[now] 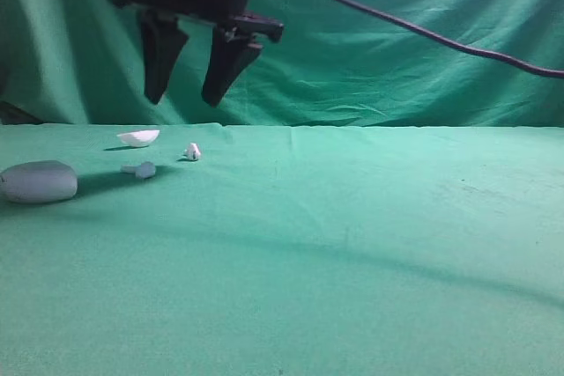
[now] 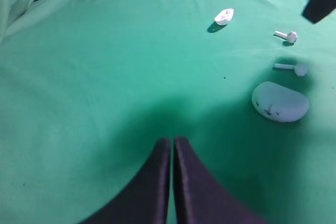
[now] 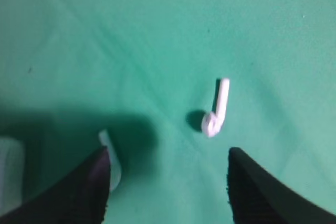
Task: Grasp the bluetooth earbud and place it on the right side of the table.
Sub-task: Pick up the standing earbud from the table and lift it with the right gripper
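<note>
Right gripper [image 3: 167, 182]: jaws wide, empty, above earbud [image 3: 217, 109]; risk: second earbud [image 3: 111, 156] beside left jaw gets pinched instead.

The bluetooth earbud [image 1: 192, 152] is a tiny white piece lying on the table [image 1: 352, 244] in the left part of the exterior high view, just below the line where the cloth meets the backdrop. In the right wrist view the bluetooth earbud [image 3: 216, 109] sits right of centre, flat on the cloth, its thin stem pointing toward the top of the frame and its rounded head at the lower end. The table is a broad flat surface under slightly wrinkled green cloth.
</note>
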